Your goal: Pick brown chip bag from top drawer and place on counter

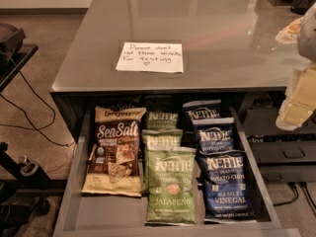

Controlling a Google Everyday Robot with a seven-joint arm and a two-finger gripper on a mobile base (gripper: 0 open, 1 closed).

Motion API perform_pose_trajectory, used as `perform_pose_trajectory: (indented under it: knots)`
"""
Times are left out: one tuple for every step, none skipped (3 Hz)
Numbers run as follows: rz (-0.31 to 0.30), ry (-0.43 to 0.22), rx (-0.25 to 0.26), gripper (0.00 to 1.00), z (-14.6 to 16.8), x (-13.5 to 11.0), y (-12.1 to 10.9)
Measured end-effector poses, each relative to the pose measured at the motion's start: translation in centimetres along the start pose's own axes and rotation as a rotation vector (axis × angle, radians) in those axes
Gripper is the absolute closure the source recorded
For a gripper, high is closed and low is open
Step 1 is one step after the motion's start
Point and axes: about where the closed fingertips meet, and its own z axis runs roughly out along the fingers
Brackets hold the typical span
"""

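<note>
The brown chip bag (115,151) lies flat at the left of the open top drawer (74,201), its white "Sea Salt" lettering facing up. The drawer is pulled out below the front edge of the glossy grey counter (207,38). A white handwritten note (150,57) lies on the counter near its front. My gripper (298,105) hangs at the right edge of the view, over the counter's right front corner, well apart from the brown bag and holding nothing that I can see.
Three green Kettle jalapeno bags (170,186) overlap in the drawer's middle and three blue Kettle bags (224,186) at its right. Dark handled drawer fronts (286,152) sit to the right. A black stand with cables (15,83) is on the left floor.
</note>
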Motion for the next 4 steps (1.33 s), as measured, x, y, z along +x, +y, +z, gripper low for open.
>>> perform_pose_trajectory:
  knots:
    - [0.000,0.000,0.000,0.00,0.0,0.0,0.0]
    - [-0.004,-0.076,-0.025,0.00,1.8,-1.2,1.0]
    - [-0.001,-0.226,-0.070,0.00,5.8,-4.2,3.1]
    - [0.005,-0.370,-0.111,0.00,9.9,-8.1,4.7]
